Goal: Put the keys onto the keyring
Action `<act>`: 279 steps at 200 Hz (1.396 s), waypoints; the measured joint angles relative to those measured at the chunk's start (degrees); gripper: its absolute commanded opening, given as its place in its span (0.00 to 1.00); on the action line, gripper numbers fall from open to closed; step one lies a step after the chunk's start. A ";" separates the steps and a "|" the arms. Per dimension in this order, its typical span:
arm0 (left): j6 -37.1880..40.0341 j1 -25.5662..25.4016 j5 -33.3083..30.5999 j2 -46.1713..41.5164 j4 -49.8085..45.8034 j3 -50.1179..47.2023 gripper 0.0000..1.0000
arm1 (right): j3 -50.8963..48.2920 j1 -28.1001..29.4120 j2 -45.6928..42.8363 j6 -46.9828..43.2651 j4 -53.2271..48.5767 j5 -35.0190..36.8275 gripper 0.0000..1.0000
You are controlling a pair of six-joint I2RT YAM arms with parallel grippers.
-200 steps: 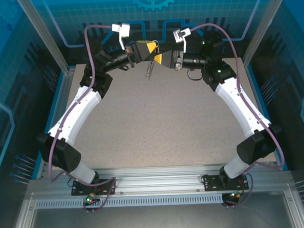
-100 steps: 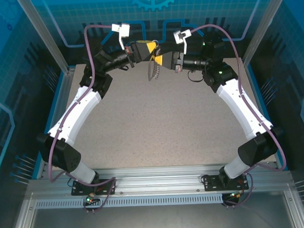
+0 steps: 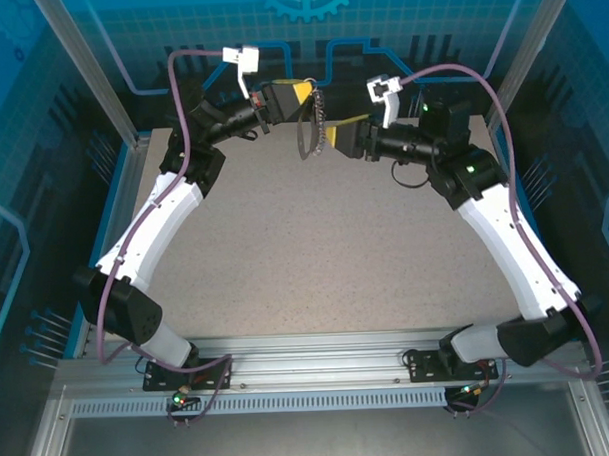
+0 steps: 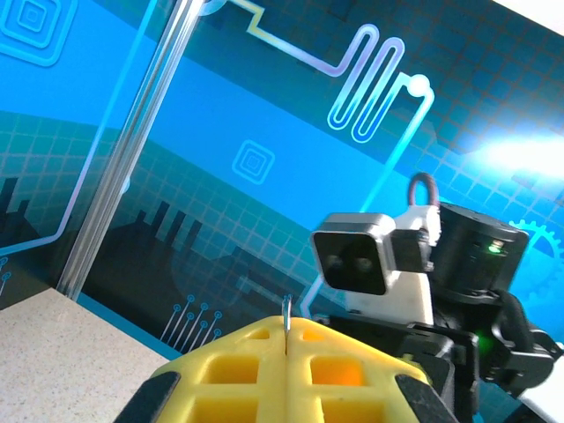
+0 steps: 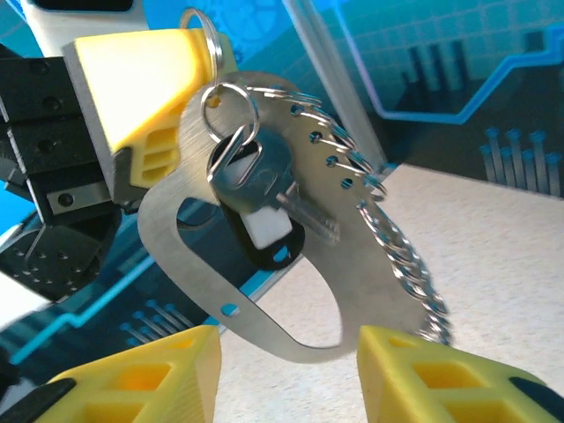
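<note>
While left fingers [image 5: 132, 70] pinch the keyring [image 5: 167, 238], the key [image 5: 253, 174] hangs against it.

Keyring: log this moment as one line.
left hand: shut on keyring | right hand: open, below keyring | key: hanging on keyring

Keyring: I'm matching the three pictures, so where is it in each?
Top external: the keyring hangs from the left gripper, top centre.
Left wrist: its thin metal edge rises between the yellow fingers, bottom centre.
Right wrist: the keyring, large, in the centre.
Shared landmark: the left gripper's yellow fingers.
</note>
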 measured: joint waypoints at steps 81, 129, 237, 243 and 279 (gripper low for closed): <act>0.00 0.00 -0.22 0.02 -0.22 0.00 0.00 | 5.01 6.25 2.99 -5.49 -1.40 12.09 0.49; 0.02 0.00 -0.22 0.02 -0.22 0.00 0.00 | 9.57 6.80 6.78 -6.73 -1.51 13.31 0.47; 0.17 0.00 -1.05 0.00 -1.05 0.00 0.00 | 13.46 6.78 10.45 -8.04 -2.45 11.87 0.00; 0.17 0.00 -1.07 0.02 -1.05 0.00 0.00 | 13.46 6.78 10.45 -8.02 -2.58 11.56 0.00; 0.15 -0.02 -1.09 0.00 -1.03 -0.02 0.00 | 13.46 6.78 10.40 -7.98 -2.91 9.22 0.00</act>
